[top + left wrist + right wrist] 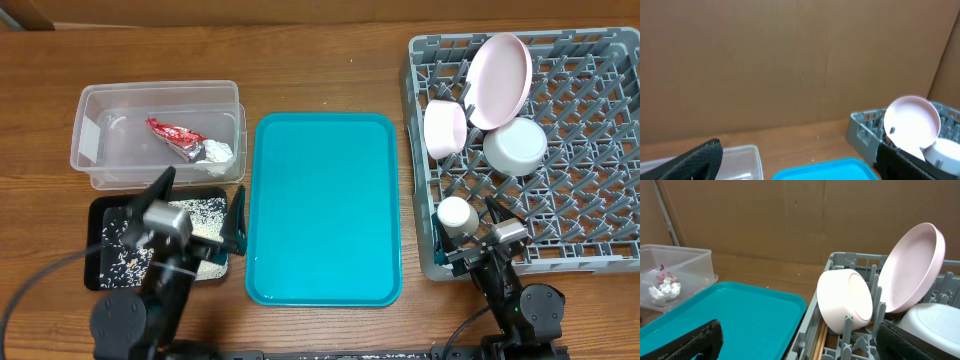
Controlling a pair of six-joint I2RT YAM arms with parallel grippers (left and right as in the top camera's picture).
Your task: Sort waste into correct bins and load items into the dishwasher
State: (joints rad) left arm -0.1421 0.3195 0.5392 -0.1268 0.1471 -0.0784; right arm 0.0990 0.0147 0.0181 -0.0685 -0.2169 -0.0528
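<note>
Along the near edge of the worktop (320, 325), the left tool (198, 205) is hanging with jaws wide and empty over the black tray (95, 215), where rice scraps (125, 262) are lying, while the right tool (472, 235), equally wide and carrying nothing, is sitting at the front corner of the grey rack (600, 230), just beside a small white cup (455, 213). Between them the teal tray (322, 210) is lying bare. Farther back, the clear tub (90, 130) is holding the red wrapper (172, 133) and tissue (219, 151); the rack is carrying a pink bowl (445, 128), a white bowl (516, 145) and the plate (500, 80), all propped among pegs, with what look like chopsticks (819, 340) lying under the pink bowl. Sorting is looking finished; the sensible course is keeping both tools wide, lifting clear of the pegs and the tray rim, and disturbing nothing already placed
</note>
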